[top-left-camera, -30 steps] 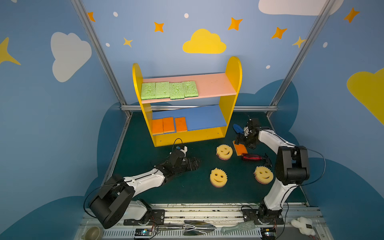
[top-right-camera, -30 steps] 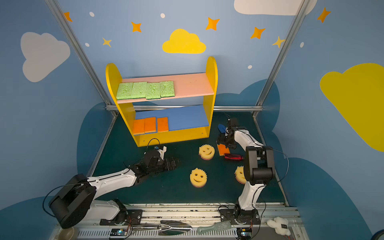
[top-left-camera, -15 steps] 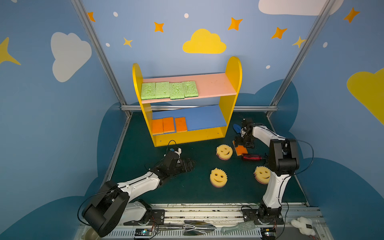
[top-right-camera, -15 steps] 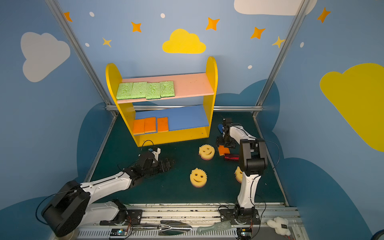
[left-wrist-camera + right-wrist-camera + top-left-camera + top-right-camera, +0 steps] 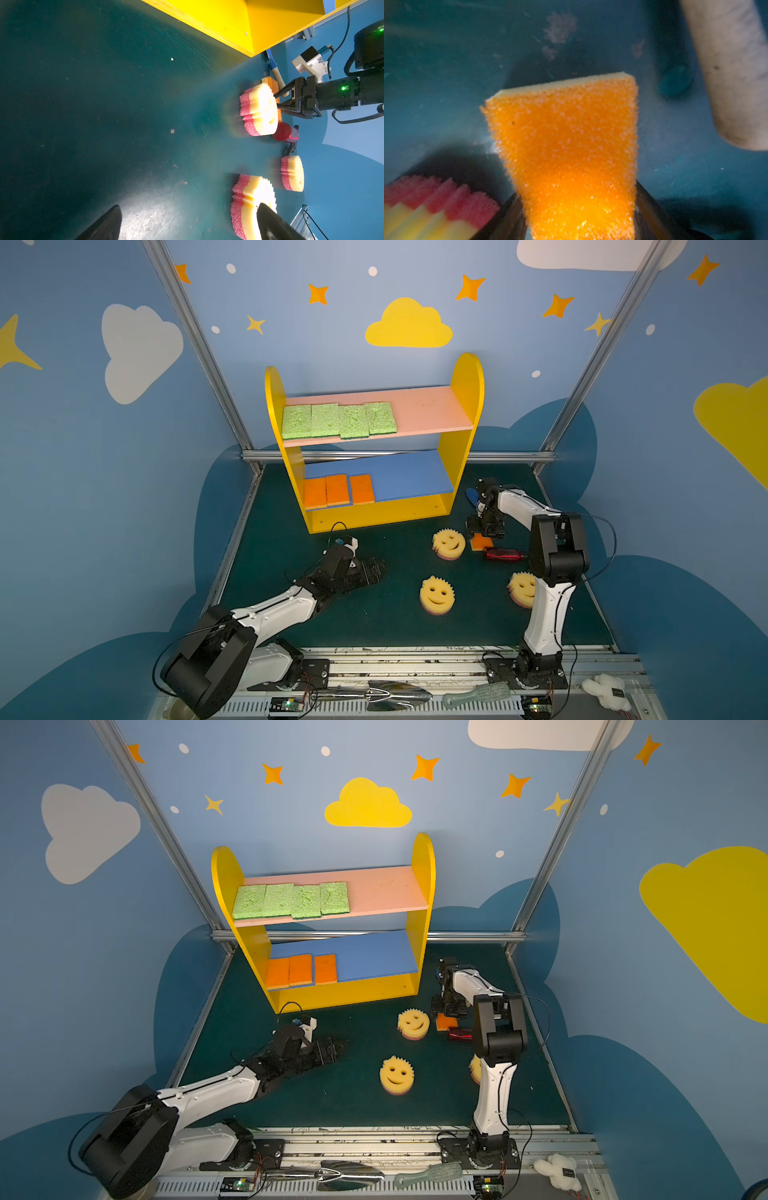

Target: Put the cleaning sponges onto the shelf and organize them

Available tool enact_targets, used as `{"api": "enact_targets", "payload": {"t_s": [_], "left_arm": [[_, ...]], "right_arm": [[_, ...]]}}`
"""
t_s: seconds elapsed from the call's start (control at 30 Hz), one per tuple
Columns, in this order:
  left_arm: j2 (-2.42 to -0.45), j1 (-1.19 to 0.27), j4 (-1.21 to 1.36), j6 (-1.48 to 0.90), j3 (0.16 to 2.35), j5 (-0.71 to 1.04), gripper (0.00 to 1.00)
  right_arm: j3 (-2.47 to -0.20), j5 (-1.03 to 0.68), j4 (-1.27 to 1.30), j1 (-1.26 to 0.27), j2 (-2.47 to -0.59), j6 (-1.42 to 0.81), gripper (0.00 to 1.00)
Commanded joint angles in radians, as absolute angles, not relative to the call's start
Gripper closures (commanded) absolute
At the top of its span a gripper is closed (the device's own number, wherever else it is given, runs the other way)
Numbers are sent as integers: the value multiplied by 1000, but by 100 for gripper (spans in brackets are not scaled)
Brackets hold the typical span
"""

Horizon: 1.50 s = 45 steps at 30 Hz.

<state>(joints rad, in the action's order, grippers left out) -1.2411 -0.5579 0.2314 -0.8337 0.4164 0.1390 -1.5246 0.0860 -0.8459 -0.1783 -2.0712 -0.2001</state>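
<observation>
The shelf (image 5: 465, 377) stands at the back. Several light-green sponges (image 5: 338, 420) lie in a row on its pink board, and three orange-topped sponges (image 5: 337, 490) lie on its blue board. Another orange-topped sponge (image 5: 481, 542) (image 5: 566, 135) lies on the green floor to the right, with my right gripper (image 5: 484, 533) (image 5: 577, 189) closing around it, one finger at each side. Three smiley sponges (image 5: 448, 543) (image 5: 436, 594) (image 5: 521, 588) lie on the floor. My left gripper (image 5: 374, 570) (image 5: 189, 207) hangs low and open, holding nothing, left of the nearest smiley sponge (image 5: 247, 199).
A red object (image 5: 505, 554) lies just right of the orange-topped sponge on the floor. The blue shovel (image 5: 471, 494) with its wooden handle (image 5: 729, 72) lies beside the shelf's right panel. A metal trowel (image 5: 390, 691), a brush (image 5: 478, 693) and a white plush (image 5: 604, 689) rest on the front rail.
My right gripper has come down over the orange-topped sponge and its jaws have narrowed around it. The left arm has drawn back slightly, still open.
</observation>
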Motion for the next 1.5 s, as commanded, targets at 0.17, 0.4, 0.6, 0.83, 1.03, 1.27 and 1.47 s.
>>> {"api": "enact_targets", "payload": {"t_s": [0.17,0.4,0.6,0.83,1.03,1.27,1.47], "left_arm": [[-1181,-539,191,-820,424,156,0],[-1116,-522,165,-818,421,146,0],[-1045,-517,193,-850,395,135,1],[-983,-517,228,-877,381,123,1],[-987,-518,242,-894,382,113,0],[-977,-518,259,-897,383,85,5],[-996,-518,267,-899,409,67,18]], "right_arm": [[-1511,78,-876,-194,-1979,-213,38],[-1520,23,-927,-264,-1833,-225,39],[-1510,-22,-954,-387,-1734,-225,41],[-1405,-206,-813,-569,-1652,-279,42],[-1358,-366,-660,-672,-1644,-331,43],[-1394,-423,-643,-763,-1694,-317,43],[-1420,-396,-653,-811,-1752,-315,44]]}}
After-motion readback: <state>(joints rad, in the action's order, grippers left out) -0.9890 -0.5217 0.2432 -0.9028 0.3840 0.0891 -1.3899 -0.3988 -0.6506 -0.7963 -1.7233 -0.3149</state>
